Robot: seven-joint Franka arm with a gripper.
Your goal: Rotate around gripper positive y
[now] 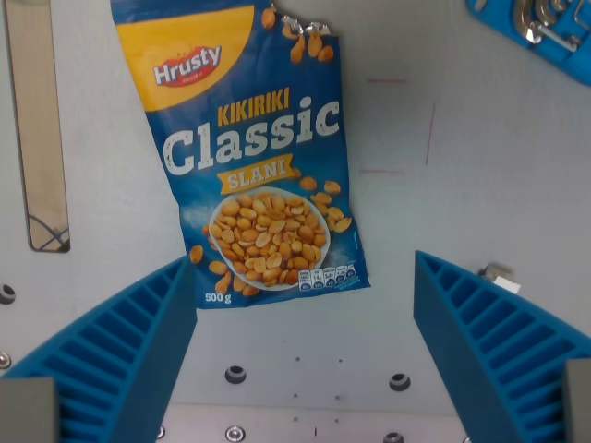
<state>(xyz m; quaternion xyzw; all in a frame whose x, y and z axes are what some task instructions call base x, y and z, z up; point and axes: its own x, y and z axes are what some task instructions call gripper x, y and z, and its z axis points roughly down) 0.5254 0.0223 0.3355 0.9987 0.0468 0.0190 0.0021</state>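
A blue and yellow peanut bag [254, 157], printed "Hrusty Kikiriki Classic Slani", lies flat on the grey table, reaching from the top edge to the middle of the wrist view. My gripper [305, 305] hangs above the table with its two blue ribbed fingers spread wide, one finger [120, 360] at the wrist view's left and the other [489, 351] at the right. The left finger's tip overlaps the bag's lower left corner in the picture. Nothing is between the fingers.
A narrow slot with a beige strip [37, 129] runs along the wrist view's left edge. A blue fixture with metal parts [536, 32] sits at the top right. Bolt holes [235, 374] dot the table near the bottom. A small white object [499, 275] lies behind the right finger.
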